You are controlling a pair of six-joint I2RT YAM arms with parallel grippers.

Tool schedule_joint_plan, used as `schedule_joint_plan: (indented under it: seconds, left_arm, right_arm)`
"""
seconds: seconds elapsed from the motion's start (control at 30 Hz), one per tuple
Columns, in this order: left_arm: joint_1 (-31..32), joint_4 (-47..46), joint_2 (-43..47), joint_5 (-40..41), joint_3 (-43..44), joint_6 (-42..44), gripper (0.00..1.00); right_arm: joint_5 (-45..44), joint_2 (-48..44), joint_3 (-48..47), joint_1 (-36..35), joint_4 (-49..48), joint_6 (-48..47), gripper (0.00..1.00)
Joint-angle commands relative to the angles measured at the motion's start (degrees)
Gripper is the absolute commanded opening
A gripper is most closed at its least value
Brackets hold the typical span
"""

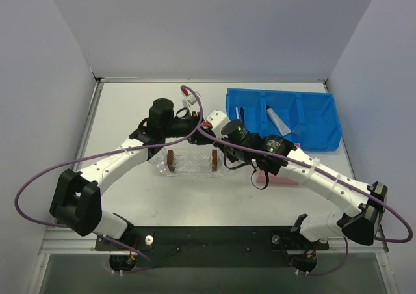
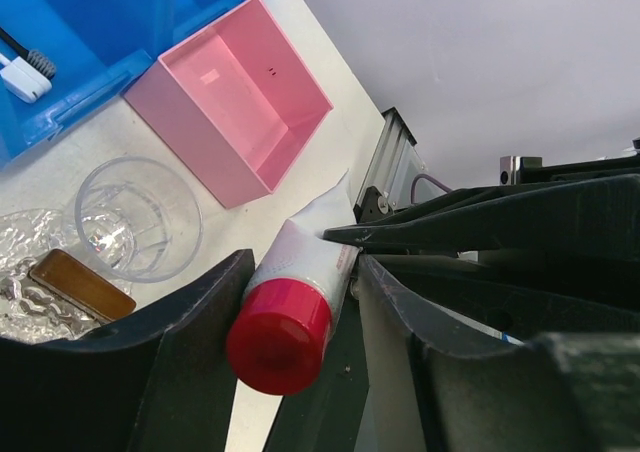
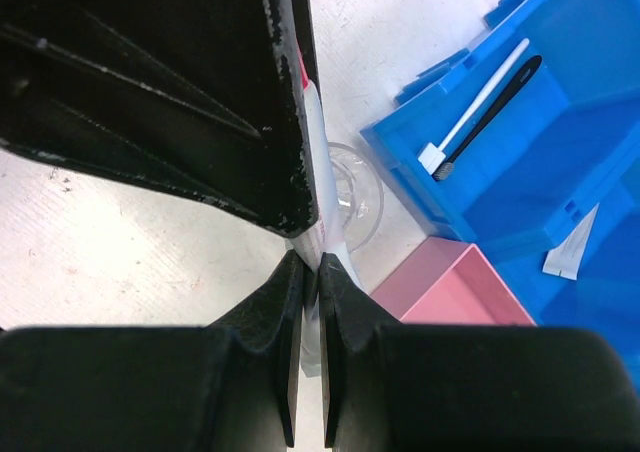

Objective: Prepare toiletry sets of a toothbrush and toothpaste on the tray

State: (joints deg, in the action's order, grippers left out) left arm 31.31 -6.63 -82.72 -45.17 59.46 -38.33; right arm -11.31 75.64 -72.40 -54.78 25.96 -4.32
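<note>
Currently the toothpaste is held above the counter's middle by both arms. The left gripper clamps it near the red cap; the right gripper pinches its crimped tail. The tray lies just toward the near edge. Two toothbrushes lie in the blue bin near the far right corner.

Blue compartment bin is parked in the far right corner of the desk. The open pink box sits just in front of it, toward the near edge on the right side, with nothing inside as far as I can see. A clear round cup stands upright close to the pink box, not touching it. Two little brown blocks stand parallel around the middle of the desk, with a gap between them.
</note>
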Motion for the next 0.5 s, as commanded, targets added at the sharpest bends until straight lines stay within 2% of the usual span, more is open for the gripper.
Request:
schedule_joint_plan:
  seconds: [0.0,0.03,0.13,0.27,0.43,0.47]
  left_arm:
    - [0.95,-1.37,-0.25,-1.77,0.74,0.36,0.52]
    - [0.95,-1.36,-0.34,-1.59,0.66,0.36,0.46]
    - [1.03,-1.45,-0.51,-1.77,0.66,0.27,0.38]
    - [1.03,-1.63,-0.25,-1.59,0.74,0.36,0.21]
    - [0.86,-1.54,0.45,-1.24,0.66,1.5,0.13]
    - [0.86,-1.54,0.63,-1.5,0.83,1.94,0.11]
  right_arm:
    - [-3.1,-1.02,-1.6,-0.41,-2.4,-0.34,0.0]
    - [-3.19,-0.93,-1.69,-0.41,-2.4,-0.43,0.0]
    - [-4.33,-0.84,-1.43,-0.41,-2.49,-0.34,0.0]
    - [-5.3,-0.66,-1.08,-0.41,-2.66,0.18,0.0]
    - [-4.26,-1.98,-0.02,0.64,-2.93,1.06,0.25]
    - [-3.46,-2.51,0.15,1.08,-3.01,1.15,0.33]
